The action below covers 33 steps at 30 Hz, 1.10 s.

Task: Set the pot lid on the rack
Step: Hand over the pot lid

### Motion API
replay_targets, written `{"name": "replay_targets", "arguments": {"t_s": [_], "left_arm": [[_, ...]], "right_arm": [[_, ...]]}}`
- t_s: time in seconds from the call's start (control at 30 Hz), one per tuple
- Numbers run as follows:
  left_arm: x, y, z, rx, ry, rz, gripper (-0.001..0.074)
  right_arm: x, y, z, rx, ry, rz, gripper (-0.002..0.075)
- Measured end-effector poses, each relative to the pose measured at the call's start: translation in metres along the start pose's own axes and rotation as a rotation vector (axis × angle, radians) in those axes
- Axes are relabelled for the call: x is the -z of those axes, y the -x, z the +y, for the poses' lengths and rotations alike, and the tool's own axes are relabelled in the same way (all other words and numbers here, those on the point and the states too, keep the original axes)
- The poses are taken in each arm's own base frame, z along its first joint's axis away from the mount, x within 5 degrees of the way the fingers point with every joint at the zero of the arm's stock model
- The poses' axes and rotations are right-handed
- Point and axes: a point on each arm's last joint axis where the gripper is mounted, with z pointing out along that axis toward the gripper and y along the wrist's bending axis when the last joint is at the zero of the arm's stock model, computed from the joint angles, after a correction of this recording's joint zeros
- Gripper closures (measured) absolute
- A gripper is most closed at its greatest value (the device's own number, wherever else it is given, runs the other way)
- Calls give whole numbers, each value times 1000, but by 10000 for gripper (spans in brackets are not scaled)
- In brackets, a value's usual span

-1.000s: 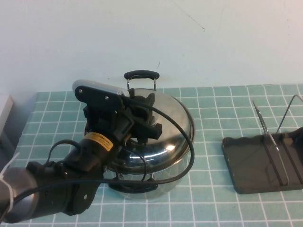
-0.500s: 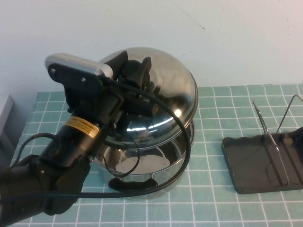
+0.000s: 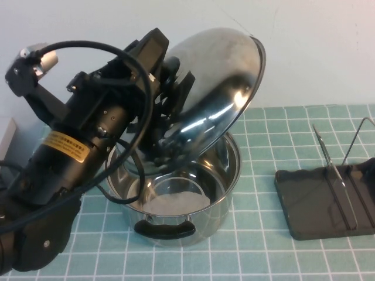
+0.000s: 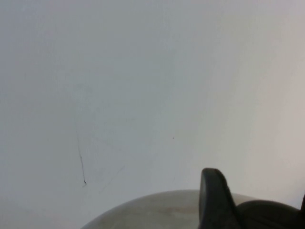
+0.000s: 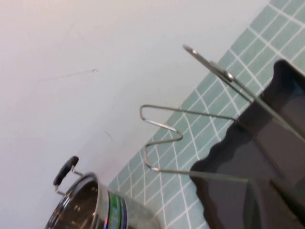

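One lid, one pot, one rack. The pot has two black handles. One arm shows, the left, with one gripper at the lid's knob; the right gripper is out of view

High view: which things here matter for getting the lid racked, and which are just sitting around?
In the job:
- lid, tilted, lifted clear above the pot
- left gripper, at the lid's knob
- rack, at the table's right edge

Just there:
- pot, open
- right gripper: out of view
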Motion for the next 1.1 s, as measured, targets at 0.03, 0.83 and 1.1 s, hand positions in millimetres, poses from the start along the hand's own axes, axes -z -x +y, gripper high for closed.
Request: {"name": "replay_targets", "arguments": {"t_s": [0.03,0.83,1.1], "left_arm": [[0,-2,2,39,9,10,412],[-18,-32,-1,134,-227,86,412],[-19,-33,-1,134,-232,97,412]], "right_arm": [[0,2,0,13,4,-17,729],[2,23,63,492,307,-4,727],[-45,52,112,450,417,210,550]]}}
